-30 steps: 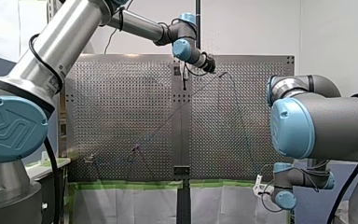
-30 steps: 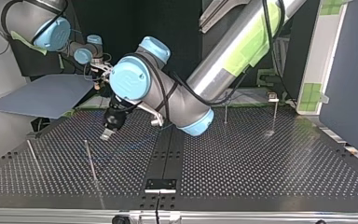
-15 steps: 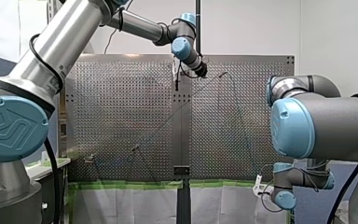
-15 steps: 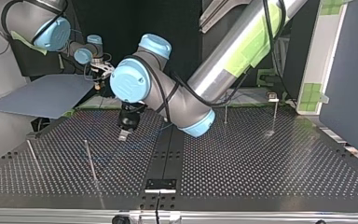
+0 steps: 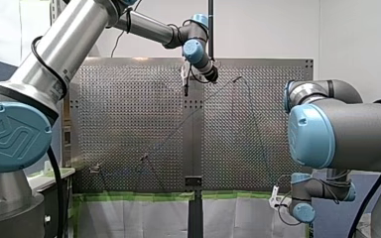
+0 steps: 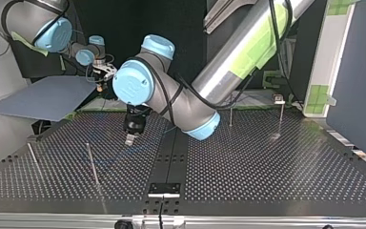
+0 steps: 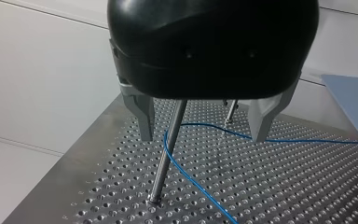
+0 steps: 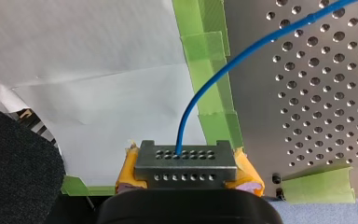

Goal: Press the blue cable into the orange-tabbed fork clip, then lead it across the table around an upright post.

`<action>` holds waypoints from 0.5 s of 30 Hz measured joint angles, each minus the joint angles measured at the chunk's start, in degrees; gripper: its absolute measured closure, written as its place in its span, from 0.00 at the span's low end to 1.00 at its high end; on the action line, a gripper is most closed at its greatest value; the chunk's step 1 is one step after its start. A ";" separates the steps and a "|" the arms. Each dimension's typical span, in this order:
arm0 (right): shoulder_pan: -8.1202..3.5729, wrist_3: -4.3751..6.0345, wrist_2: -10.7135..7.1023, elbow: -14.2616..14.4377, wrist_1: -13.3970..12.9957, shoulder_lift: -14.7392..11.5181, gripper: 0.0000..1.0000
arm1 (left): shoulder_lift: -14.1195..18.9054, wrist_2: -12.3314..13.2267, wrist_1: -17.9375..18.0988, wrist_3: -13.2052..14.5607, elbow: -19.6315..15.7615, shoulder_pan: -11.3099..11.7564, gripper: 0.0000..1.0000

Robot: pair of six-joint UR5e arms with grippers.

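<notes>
cable (image 8: 182, 130): blue | table (image 8: 307, 93): silver, perforated | tape (image 8: 209, 56): green | left gripper (image 7: 202, 138): black

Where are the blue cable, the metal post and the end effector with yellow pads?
blue cable (image 7: 307, 141): left wrist view, its long straight stretch.
metal post (image 7: 161, 175): left wrist view, lower shaft.
right end effector (image 8: 182, 156): right wrist view, between its fingertips.

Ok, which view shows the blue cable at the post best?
Left wrist view: the blue cable bends at the upright post, ahead of my open left hand. Top and front views show only a faint thin line; right wrist view, just the end my right hand grips.
</notes>
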 joint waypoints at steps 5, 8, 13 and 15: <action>-0.01 0.02 0.02 0.00 0.00 0.00 1.00 | 0.03 0.03 0.07 0.84 0.00 0.00 0.00; -0.02 0.02 0.02 0.00 0.00 0.00 1.00 | 0.02 0.12 0.14 1.33 0.02 0.00 0.00; -0.04 0.03 -0.01 0.00 0.00 0.00 1.00 | 0.05 0.12 0.04 1.54 0.01 -0.02 0.00; -0.04 0.03 -0.04 0.00 0.00 0.00 1.00 | 0.04 0.06 -0.07 1.63 0.01 -0.16 0.00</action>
